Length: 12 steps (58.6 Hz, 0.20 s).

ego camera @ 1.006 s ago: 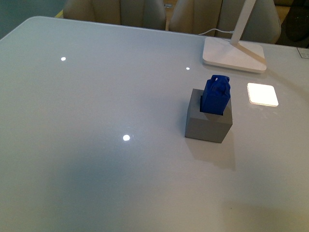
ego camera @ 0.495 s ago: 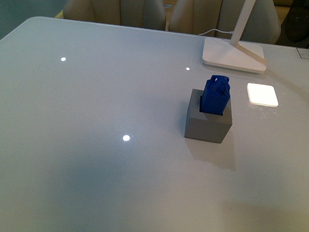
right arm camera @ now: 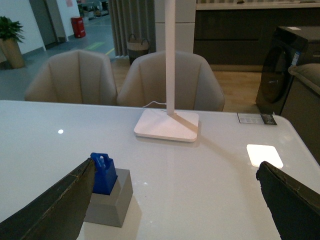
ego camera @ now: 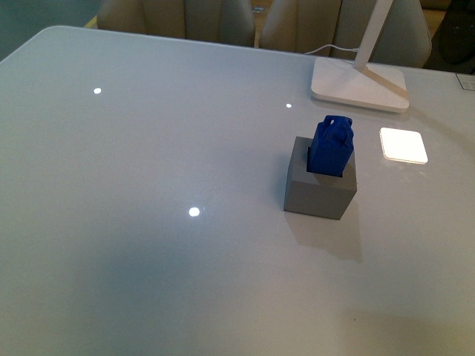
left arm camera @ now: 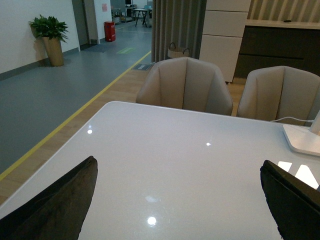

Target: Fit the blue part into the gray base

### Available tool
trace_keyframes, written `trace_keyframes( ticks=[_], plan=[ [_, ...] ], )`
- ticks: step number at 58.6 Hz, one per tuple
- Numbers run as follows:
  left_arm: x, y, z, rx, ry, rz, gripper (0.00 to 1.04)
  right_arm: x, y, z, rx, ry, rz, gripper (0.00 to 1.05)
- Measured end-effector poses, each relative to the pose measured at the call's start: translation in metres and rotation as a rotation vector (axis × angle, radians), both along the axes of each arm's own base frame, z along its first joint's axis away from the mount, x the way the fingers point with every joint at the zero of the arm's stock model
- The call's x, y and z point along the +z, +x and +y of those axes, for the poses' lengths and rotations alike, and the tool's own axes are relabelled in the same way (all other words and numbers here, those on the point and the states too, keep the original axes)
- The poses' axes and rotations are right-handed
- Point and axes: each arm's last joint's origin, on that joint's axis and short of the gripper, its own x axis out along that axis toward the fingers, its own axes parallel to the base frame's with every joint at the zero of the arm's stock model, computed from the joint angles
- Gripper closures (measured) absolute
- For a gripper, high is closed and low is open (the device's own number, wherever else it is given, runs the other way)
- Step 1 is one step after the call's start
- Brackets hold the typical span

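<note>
The blue part (ego camera: 331, 146) stands upright in the square recess of the gray base (ego camera: 320, 187), its upper half and knob sticking out above the cube. Both sit on the white table right of centre in the front view. No arm shows in the front view. In the right wrist view the blue part (right arm camera: 103, 173) and gray base (right arm camera: 111, 203) lie beside one finger of my right gripper (right arm camera: 175, 205), which is open and empty. My left gripper (left arm camera: 182, 200) is open and empty over bare table; neither task object shows in the left wrist view.
A white lamp foot (ego camera: 360, 84) with its slanted arm stands at the table's far right, its cable trailing back. A bright square light patch (ego camera: 404, 144) lies on the table right of the base. Beige chairs (left arm camera: 185, 85) stand behind the far edge.
</note>
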Motion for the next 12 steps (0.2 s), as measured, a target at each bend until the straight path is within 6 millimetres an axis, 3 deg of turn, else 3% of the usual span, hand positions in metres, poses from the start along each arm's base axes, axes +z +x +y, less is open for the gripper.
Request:
trace_keyframes(
  ticks=[12],
  plan=[
    [0.0,0.0,0.0,0.0,0.0,0.0,0.07,0.0,0.0,0.0,0.0,0.0,0.0,0.09]
  ],
)
